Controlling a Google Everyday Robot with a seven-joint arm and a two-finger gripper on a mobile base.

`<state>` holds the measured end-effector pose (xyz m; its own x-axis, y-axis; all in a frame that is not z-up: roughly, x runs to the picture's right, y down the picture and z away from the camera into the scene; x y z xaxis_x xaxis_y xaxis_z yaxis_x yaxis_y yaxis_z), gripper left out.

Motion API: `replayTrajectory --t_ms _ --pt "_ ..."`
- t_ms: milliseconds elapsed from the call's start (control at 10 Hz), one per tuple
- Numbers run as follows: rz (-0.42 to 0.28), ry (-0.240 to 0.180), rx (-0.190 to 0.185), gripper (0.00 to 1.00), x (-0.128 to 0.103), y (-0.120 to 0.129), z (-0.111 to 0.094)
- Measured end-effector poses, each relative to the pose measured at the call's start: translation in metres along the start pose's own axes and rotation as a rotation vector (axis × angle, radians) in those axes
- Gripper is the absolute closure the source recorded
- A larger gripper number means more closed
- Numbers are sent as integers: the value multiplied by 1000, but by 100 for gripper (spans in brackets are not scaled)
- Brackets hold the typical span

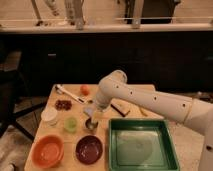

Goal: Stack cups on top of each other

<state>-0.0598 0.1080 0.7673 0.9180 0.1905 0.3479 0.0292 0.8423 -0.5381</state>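
The pincer [93, 119] sits at the steel cup [91, 126], apparently to carry it to the pale green cup [70, 123] just beside, though whether it grips I cannot tell.

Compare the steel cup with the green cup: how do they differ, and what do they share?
Colour: the steel cup is shiny grey; the green cup is pale, matte green. Size: the green cup looks slightly wider than the steel cup. State: the gripper is at the steel cup; the green cup stands free. Both are small, round and upright on the table.
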Motion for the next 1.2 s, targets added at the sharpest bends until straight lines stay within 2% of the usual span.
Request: replayTrajectory --t_ms 400,700,900,1200 --pt "-4 2 1 20 -1 0 1" --pt "-3 50 -3 20 0 -1 14" --pt "-4 96 -15 20 2 -2 25" --pt "6 111 -33 20 5 -4 39"
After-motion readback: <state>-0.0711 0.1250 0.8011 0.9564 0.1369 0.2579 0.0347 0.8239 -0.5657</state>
